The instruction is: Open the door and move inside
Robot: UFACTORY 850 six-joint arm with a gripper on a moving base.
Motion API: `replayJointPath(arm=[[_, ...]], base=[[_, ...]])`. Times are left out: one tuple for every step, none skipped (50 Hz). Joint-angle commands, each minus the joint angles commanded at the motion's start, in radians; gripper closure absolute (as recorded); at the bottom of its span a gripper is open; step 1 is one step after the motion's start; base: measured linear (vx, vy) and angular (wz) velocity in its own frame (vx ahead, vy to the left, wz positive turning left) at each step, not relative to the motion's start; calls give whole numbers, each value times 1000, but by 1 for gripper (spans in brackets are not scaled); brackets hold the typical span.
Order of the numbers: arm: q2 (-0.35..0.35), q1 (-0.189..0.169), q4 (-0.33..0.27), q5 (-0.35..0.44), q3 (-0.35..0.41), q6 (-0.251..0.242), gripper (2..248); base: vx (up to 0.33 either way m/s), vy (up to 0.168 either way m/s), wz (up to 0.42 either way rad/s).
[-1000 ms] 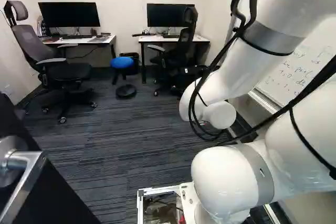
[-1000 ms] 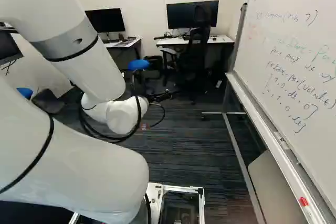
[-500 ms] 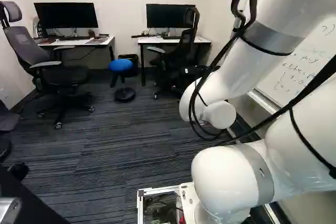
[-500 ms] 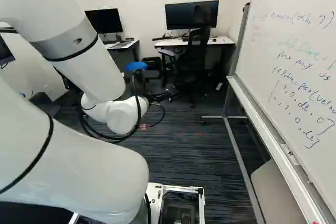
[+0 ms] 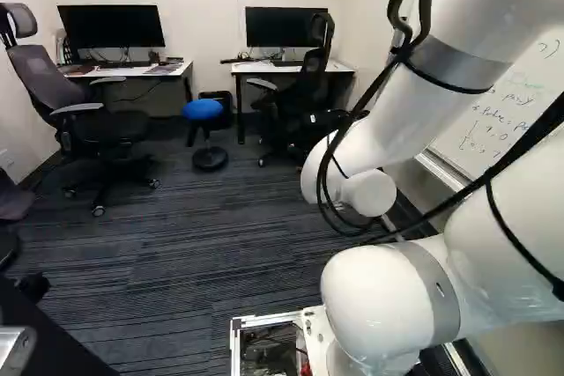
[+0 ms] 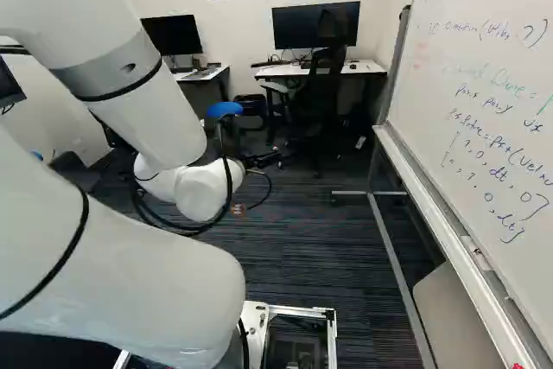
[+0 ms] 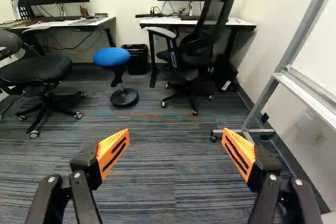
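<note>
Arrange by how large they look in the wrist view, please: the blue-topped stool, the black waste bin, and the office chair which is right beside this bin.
Largest to smallest:
1. Office chair
2. Blue-topped stool
3. Black waste bin

Your white arm [image 5: 401,116] rises from its joint at the foot of both base views, one thick section low and another above it, with the upper section slanting down and forward to a rounded wrist joint [image 5: 368,193] looped by black cables [image 5: 388,63]. Mostly hidden behind that wrist in the base views, your black gripper [image 6: 238,210] points ahead and a little down in the wrist view, its two fingers spread wide, orange pads [image 7: 113,151] angled toward each other and well apart.
</note>
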Motion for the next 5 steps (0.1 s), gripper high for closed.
replayJointPath(arm=[[0,0,0,0,0,0,3],[0,0,0,0,0,0,3],[0,0,0,0,0,0,3],[0,0,0,0,0,0,3],[0,0,0,0,0,0,3]], base=[[0,0,0],[0,0,0],[0,0,0],[0,0,0],[0,0,0]])
